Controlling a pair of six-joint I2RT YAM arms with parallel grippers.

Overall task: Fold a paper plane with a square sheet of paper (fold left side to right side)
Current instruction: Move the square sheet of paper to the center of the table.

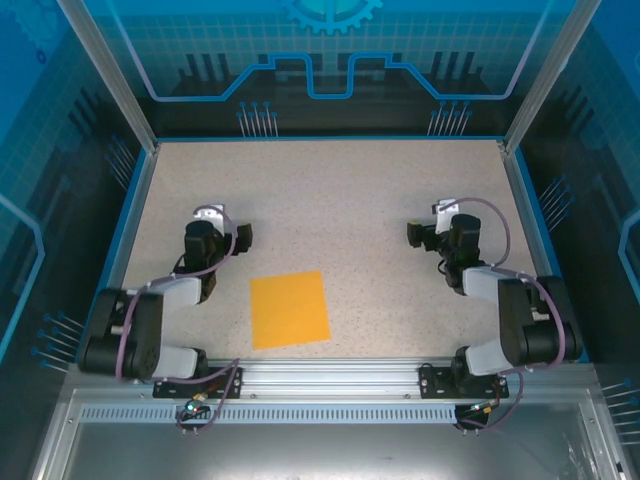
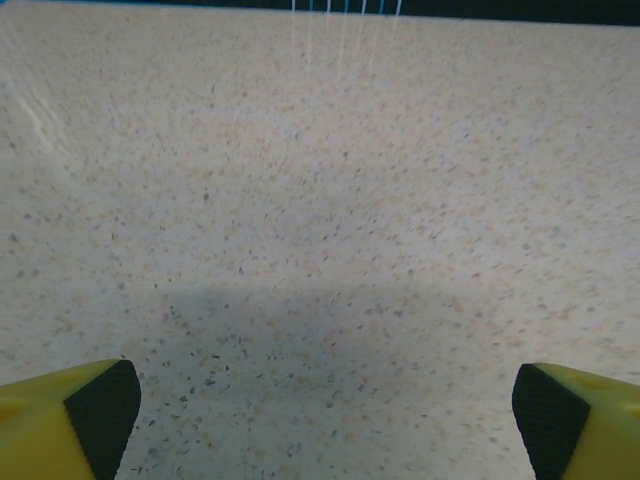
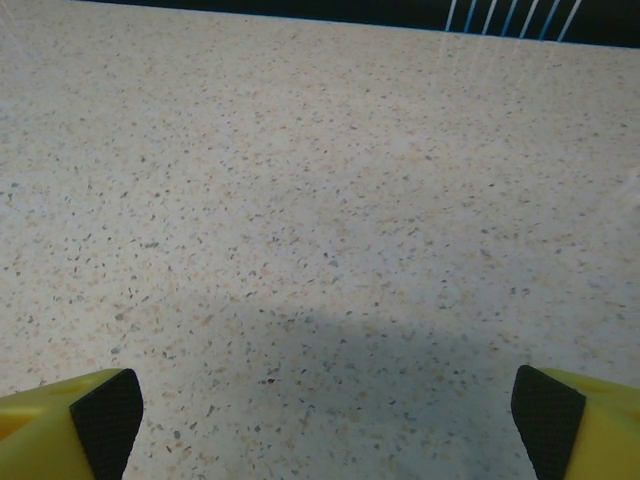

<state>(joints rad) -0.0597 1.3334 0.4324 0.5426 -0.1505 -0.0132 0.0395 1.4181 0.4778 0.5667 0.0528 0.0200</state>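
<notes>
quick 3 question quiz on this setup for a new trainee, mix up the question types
1. True or false: the square sheet of paper has already been folded into a pointed plane.
2. Where does the sheet lie? A: flat on the table, close to its near edge, roughly midway across. B: at the far edge. C: crumpled in a back corner.
3. How do the left gripper and right gripper stand, and what do they hold?

Key: 1 false, it is one flat sheet. 2 A. 3 both open, holding nothing, with bare tabletop between their fingers.
</notes>
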